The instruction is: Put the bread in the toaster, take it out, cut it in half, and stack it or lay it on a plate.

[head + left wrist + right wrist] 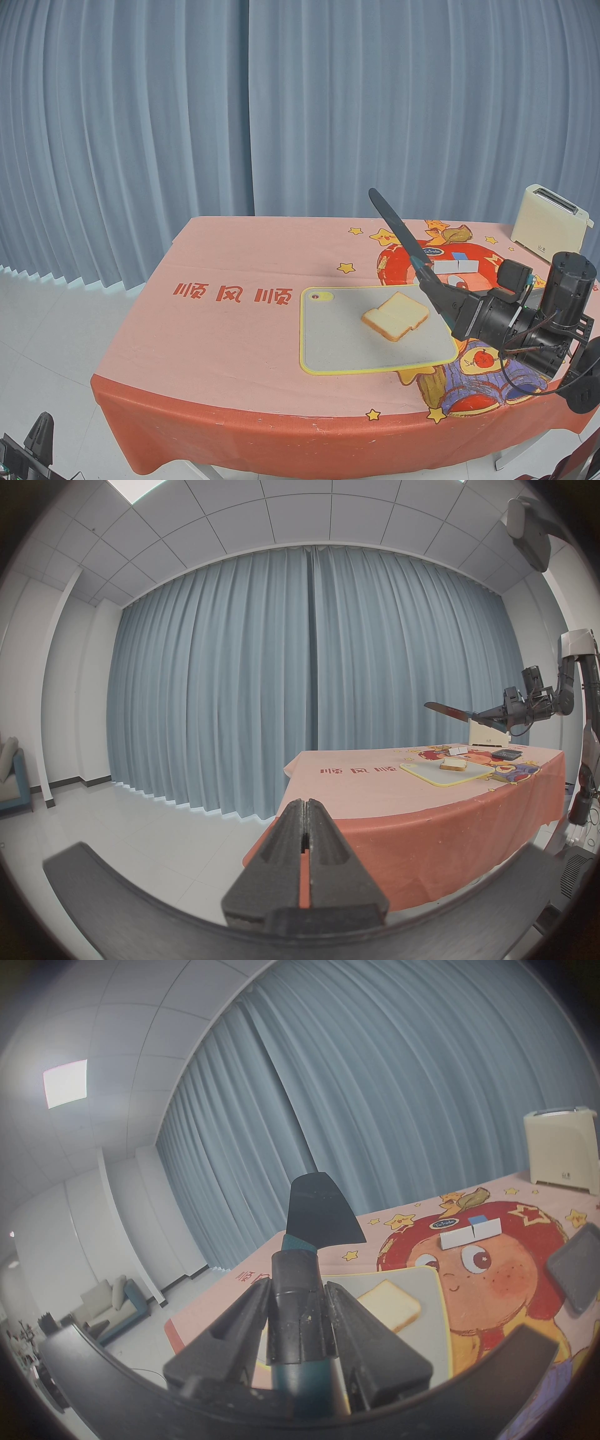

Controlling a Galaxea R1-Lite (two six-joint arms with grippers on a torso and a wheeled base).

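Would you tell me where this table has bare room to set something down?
Bare: the cloth from its left edge to the board, and the board left of the bread. Crowded: the right end, with the right gripper holding the knife, and the toaster.

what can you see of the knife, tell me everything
The knife has a long dark blade with a rounded tip and a teal handle, plastic by its look. The right end effector is shut on the handle and is the only thing touching it. The blade slants up toward the curtain, in the air above the far right edge of the cutting board, clear of the bread and the table.
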